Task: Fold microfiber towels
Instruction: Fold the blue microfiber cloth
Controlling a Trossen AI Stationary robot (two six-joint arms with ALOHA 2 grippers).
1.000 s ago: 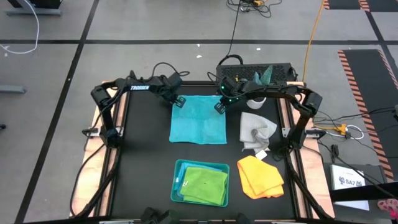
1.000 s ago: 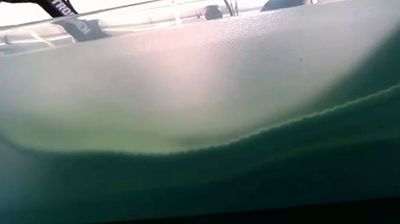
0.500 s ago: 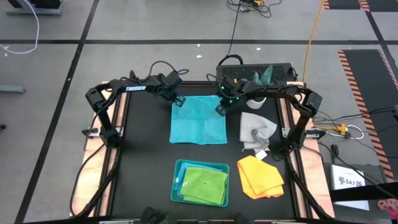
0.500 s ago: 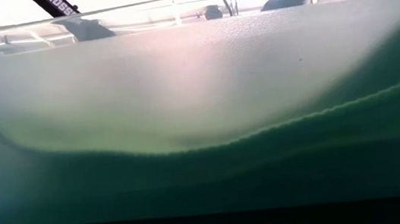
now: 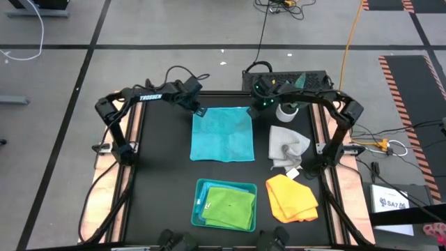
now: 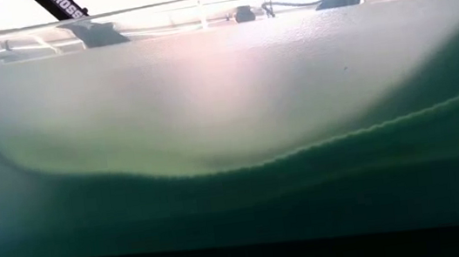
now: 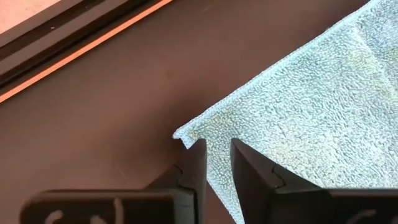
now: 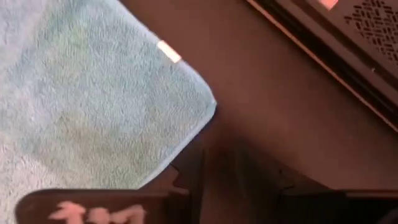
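A turquoise towel (image 5: 221, 134) lies flat on the dark table top, unfolded, a near square. My left gripper (image 5: 197, 109) hovers over its far left corner (image 7: 183, 134), pointing steeply down, its fingers (image 7: 198, 163) a narrow gap apart with the towel's edge showing between them. My right gripper (image 5: 267, 103) stands just off the far right corner (image 8: 208, 109), over bare table, fingers slightly apart and nothing between them. A grey-white towel (image 5: 288, 148) lies crumpled at the right, a yellow-orange towel (image 5: 291, 198) near the right front. A lime green towel (image 5: 228, 206) lies in the teal tray (image 5: 198, 202).
A white cup (image 5: 287, 111) stands close to my right gripper at the far right. A black box (image 5: 286, 80) with a teal thing (image 5: 298, 84) on it sits behind the table's far edge. The low view is filled by the tray's wall (image 6: 232, 146).
My right gripper has swung toward the table's right edge, off the turquoise towel's far right corner and over bare table. The towel lies flat as before.
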